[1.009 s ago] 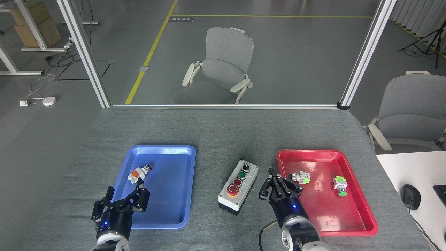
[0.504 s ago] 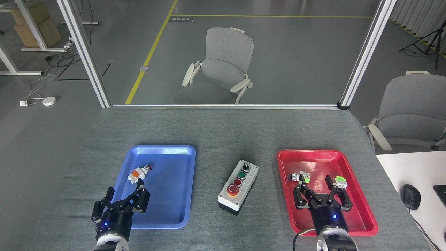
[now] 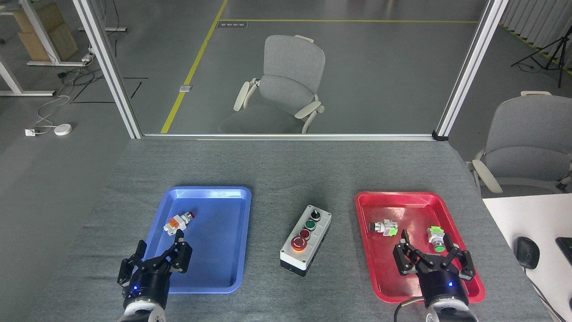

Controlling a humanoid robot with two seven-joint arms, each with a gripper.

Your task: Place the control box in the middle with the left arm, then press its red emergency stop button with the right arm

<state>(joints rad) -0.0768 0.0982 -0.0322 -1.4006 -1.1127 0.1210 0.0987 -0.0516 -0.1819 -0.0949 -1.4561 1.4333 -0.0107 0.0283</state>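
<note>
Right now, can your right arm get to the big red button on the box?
Probably yes. My right gripper hovers open over the red tray, and only the tray's left part and bare table lie between it and the red emergency stop button on the control box.

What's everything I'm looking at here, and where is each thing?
control box: 1, grey with black base, table middle
emergency stop button: 1, red, near end of box
blue tray: 1, left of box
red tray: 1, right of box
loose buttons: 3; orange-white in blue tray, two green-white in red tray
chairs: 2, grey, beyond table
mouse: 1, black, white desk at right
left gripper: open, over blue tray's near-left corner
right gripper: open, over red tray
</note>
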